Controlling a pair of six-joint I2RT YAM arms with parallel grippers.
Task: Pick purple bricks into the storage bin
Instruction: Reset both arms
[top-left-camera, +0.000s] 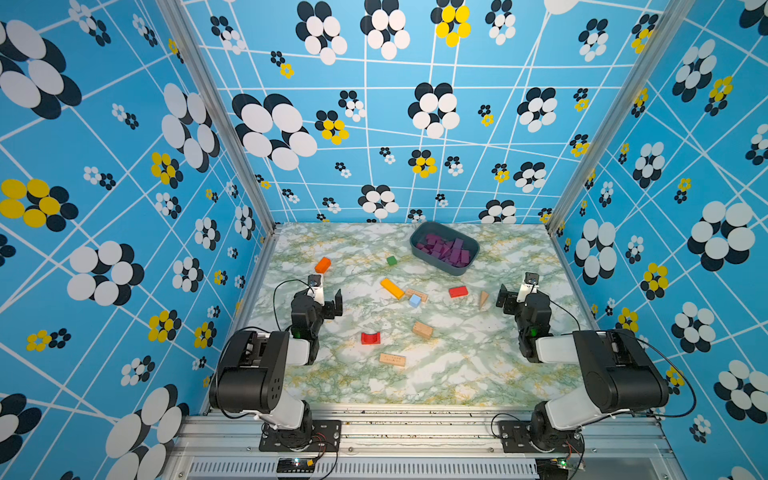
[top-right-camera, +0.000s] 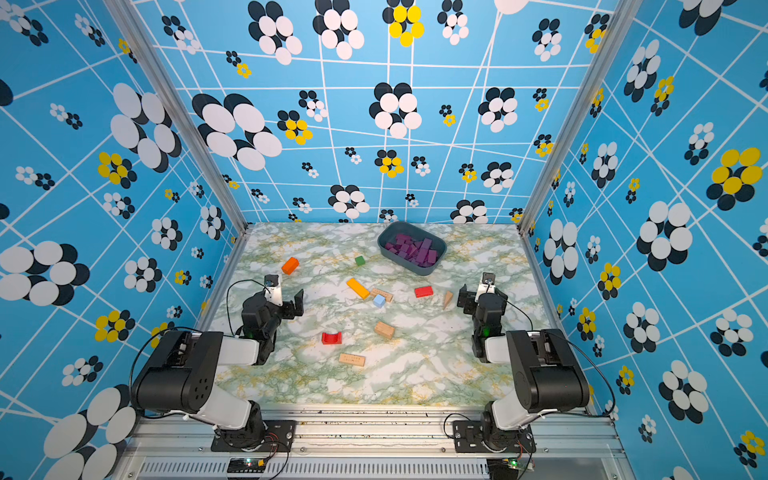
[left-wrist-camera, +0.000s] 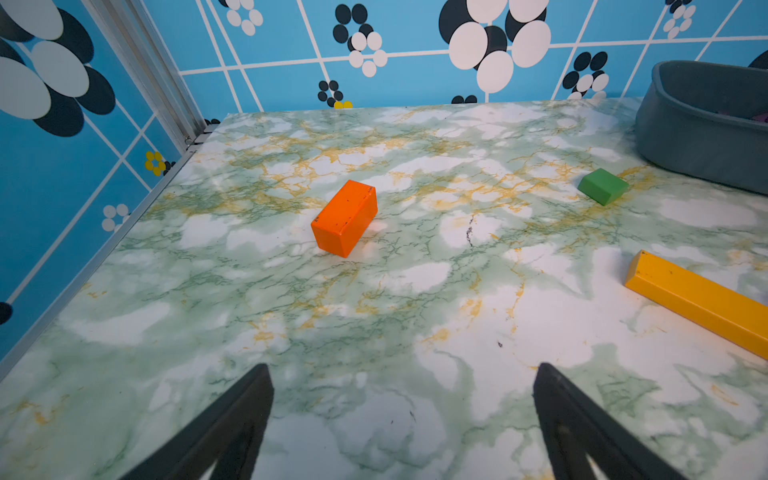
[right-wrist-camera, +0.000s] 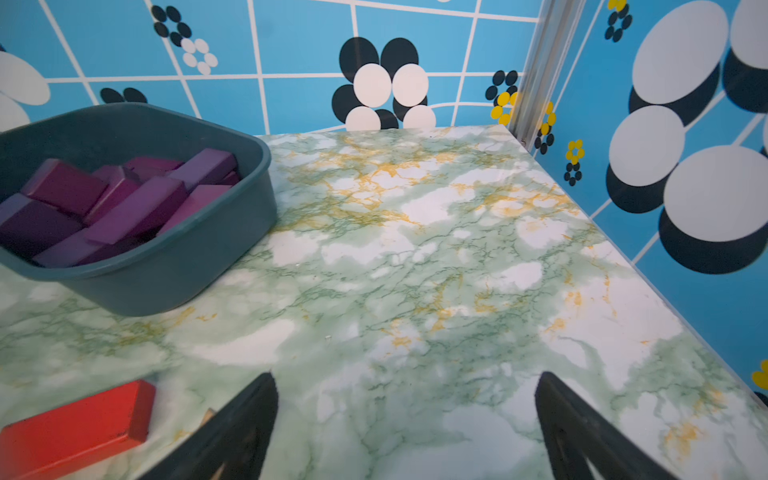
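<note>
Sorting looks finished: the purple bricks (top-left-camera: 444, 249) all lie heaped in the storage bin (top-left-camera: 451, 270) at the counter's (top-left-camera: 457, 365) far side, none among the other blocks (top-left-camera: 391, 288). Left tool (left-wrist-camera: 401, 370) and right tool (right-wrist-camera: 405, 376) hang spread wide, empty. Next move, by my judgement: a final check only.

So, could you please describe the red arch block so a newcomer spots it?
On the marbled table, look at the near half, toward the left arm. The red arch block lies near a long tan block; unlike the flat red brick beyond, it has a curved hollow.
</note>
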